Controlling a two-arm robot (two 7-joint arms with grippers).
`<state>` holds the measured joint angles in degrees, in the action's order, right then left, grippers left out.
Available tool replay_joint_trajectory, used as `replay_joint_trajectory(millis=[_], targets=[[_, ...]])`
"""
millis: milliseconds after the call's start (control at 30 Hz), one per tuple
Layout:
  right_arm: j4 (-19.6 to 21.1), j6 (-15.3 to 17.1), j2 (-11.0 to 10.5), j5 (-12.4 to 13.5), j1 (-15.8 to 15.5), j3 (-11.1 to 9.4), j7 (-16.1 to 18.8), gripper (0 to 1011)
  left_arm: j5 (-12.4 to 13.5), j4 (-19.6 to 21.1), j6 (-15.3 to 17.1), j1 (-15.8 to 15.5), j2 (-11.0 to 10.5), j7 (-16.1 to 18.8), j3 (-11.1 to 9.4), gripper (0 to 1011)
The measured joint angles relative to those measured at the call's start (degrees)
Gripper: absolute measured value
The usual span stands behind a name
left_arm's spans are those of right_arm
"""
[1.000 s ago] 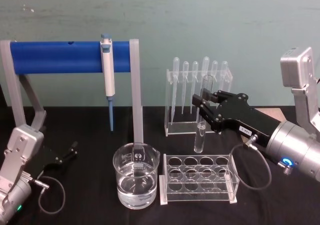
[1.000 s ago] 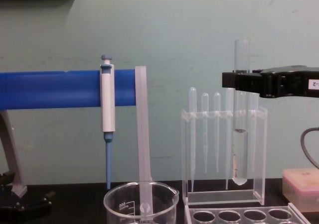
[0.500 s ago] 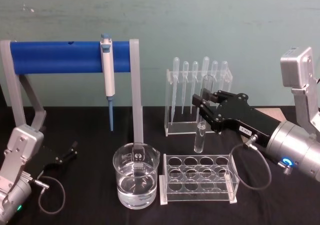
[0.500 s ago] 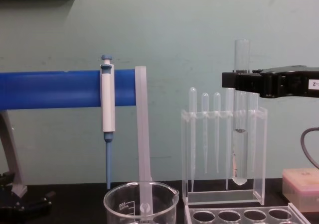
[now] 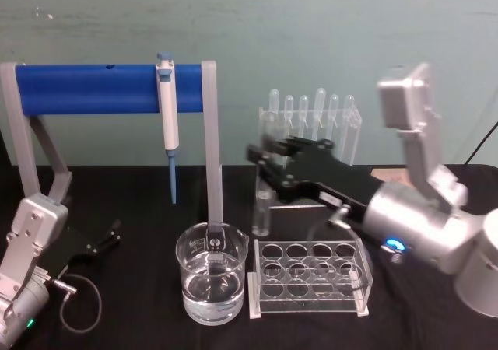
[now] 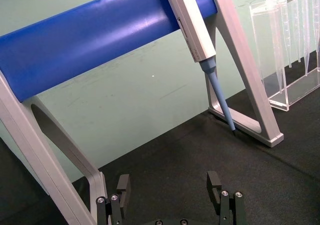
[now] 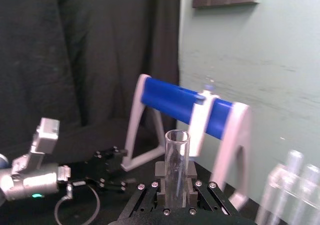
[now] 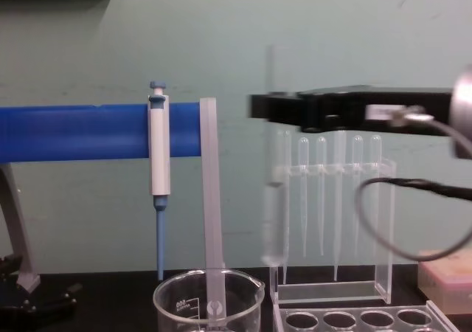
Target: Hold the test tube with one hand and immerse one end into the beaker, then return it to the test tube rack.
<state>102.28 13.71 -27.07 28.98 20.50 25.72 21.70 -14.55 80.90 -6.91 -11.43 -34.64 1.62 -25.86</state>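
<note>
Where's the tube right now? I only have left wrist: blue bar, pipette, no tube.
Observer: The right gripper is shut on the tube, holding it upright in the air.
Operator: OK. My left gripper is open and low near the table. Is the tube over the beaker?
Observer: Not yet. In chest view the tube hangs just right of the beaker, with its bottom above rim height.
Operator: Anything in the beaker?
Observer: Yes. In head view it is roughly half full of clear liquid.
</note>
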Motion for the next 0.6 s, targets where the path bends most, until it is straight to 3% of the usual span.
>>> replay_joint_trajectory(millis=[233,600], targets=[[-4.6,-1.1,4.9,-2.3,3.5,4.5,0.5,227,0.0,0.0,0.0,0.0,0.0,0.0,0.0,1000],[-9.9,-5.2,8.1,-4.7,2.9,6.3,0.6,226,0.0,0.0,0.0,0.0,0.0,0.0,0.0,1000]])
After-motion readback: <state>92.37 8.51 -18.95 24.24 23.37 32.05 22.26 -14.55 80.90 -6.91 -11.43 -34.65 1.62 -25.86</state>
